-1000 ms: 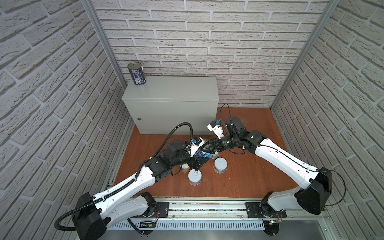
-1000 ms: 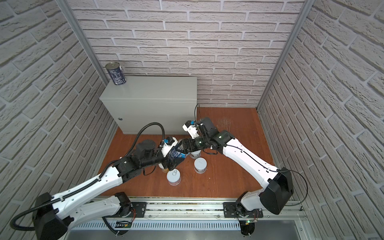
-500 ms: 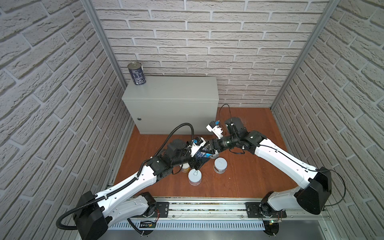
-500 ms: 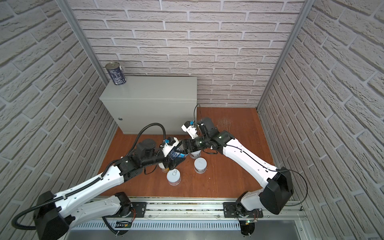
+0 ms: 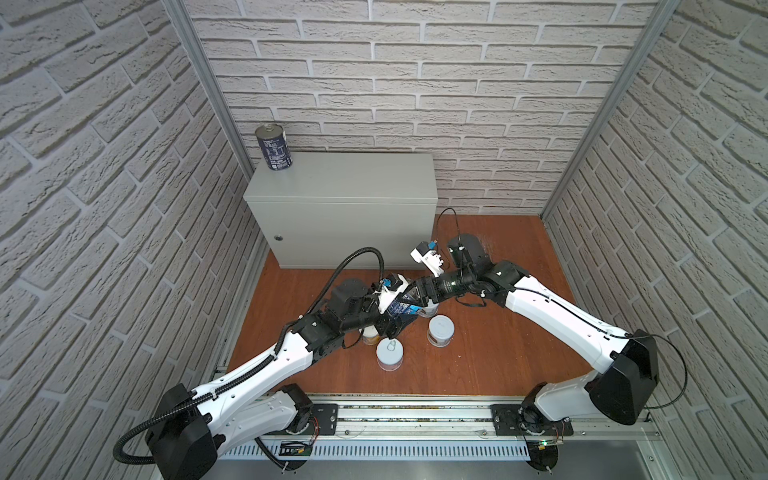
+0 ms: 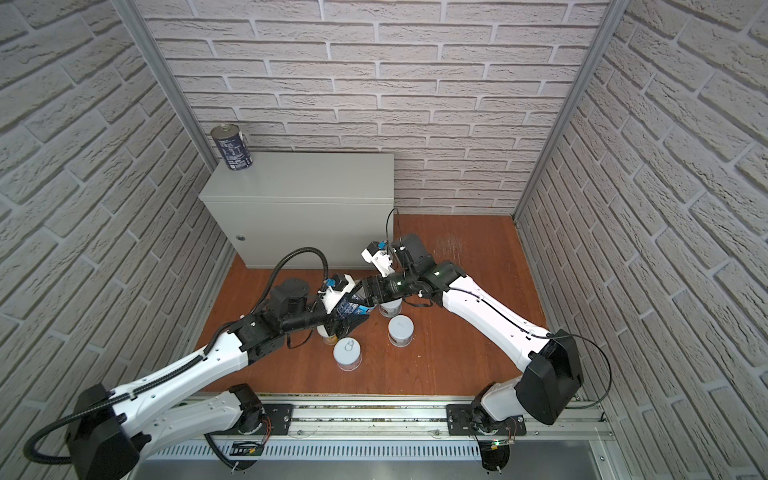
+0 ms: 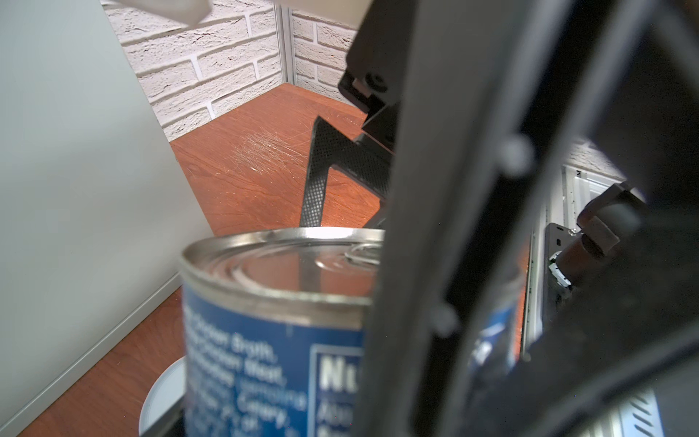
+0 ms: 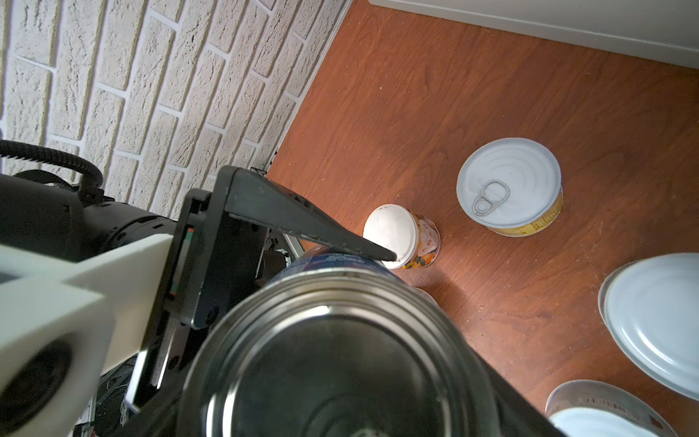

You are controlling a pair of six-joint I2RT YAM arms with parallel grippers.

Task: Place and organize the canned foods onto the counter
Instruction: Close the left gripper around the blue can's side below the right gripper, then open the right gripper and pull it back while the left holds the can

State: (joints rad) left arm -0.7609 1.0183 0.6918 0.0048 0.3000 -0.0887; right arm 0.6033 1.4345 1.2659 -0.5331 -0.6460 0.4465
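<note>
Blue can (image 5: pixel 400 306) hung tilted off the floor (image 5: pixel 498 357) at mid-scene, between the two arms and just near of the bench (image 5: pixel 353 187) front. Right hand (image 5: pixel 411 298) grasped it about one end. Left hand (image 5: pixel 398 318) was clenched across the labelled side, with one finger (image 8: pixel 302 232) lying along the label. Judged a hand-over: the bench stands to the left, on the left arm's side. Other blue can (image 5: pixel 273 146) stood upright on the bench's far left corner, close to both edges and the left wall (image 5: pixel 199 174), presumably to start a row running right. Nothing else showed on the top. Short cans (image 5: pixel 390 353) stood upright on the floor, bunched right under and near of the hands, so there was little room below. A straight lift looked safest, and the can must clear the bench's upper front edge.
</note>
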